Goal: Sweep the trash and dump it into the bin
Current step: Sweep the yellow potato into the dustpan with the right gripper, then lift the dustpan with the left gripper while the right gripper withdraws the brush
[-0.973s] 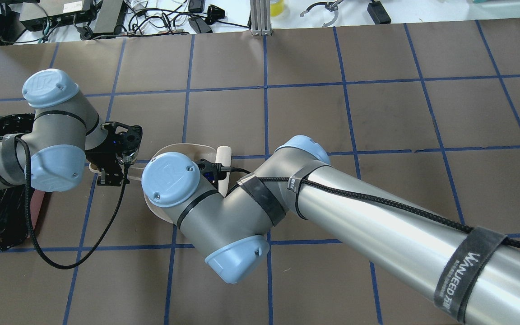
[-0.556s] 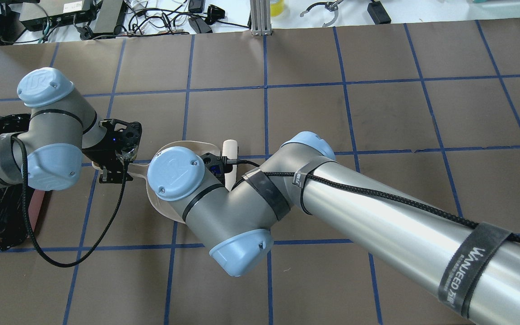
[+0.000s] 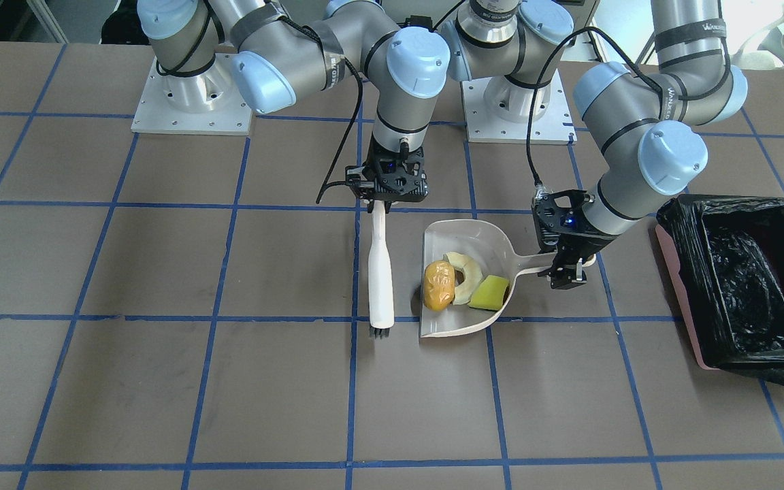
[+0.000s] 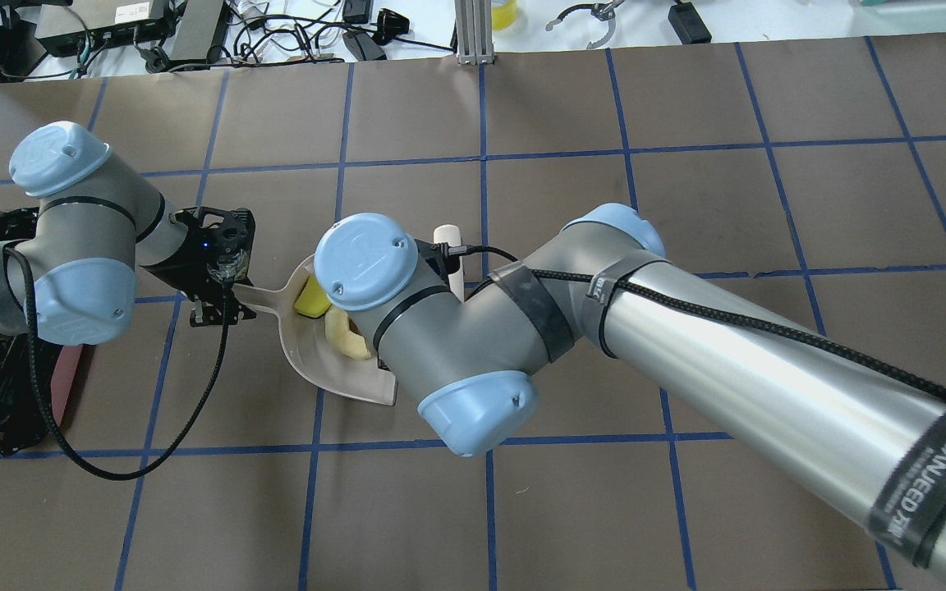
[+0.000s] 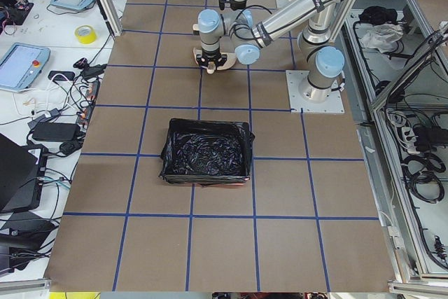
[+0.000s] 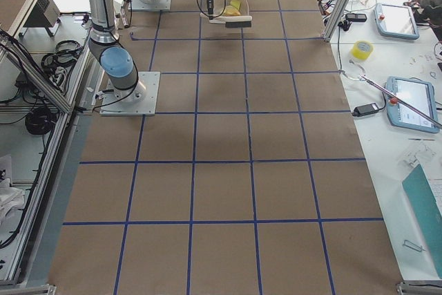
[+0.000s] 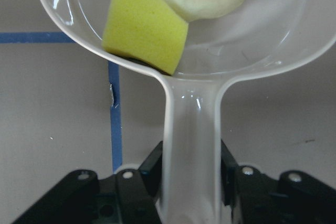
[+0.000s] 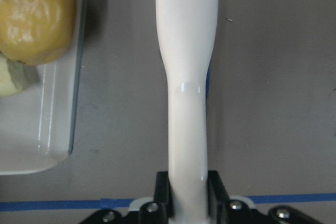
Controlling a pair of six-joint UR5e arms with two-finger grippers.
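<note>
Plainly, the front-facing view alone shows all three scraps in the dustpan (image 3: 463, 235): the orange-brown lump (image 3: 438, 285) at its open edge, the cream peel (image 3: 468, 271) beside it, and the yellow wedge (image 3: 489, 292) nearest the handle. From overhead, the right arm's elbow hides the lump. The wrist views show the grips best: the left gripper (image 7: 191, 169) is clamped on the dustpan handle, and the right gripper (image 8: 188, 195) on the white brush (image 3: 381, 272), just right of the dustpan. The bin (image 3: 679, 272) stands to the left, apart from the dustpan
</note>
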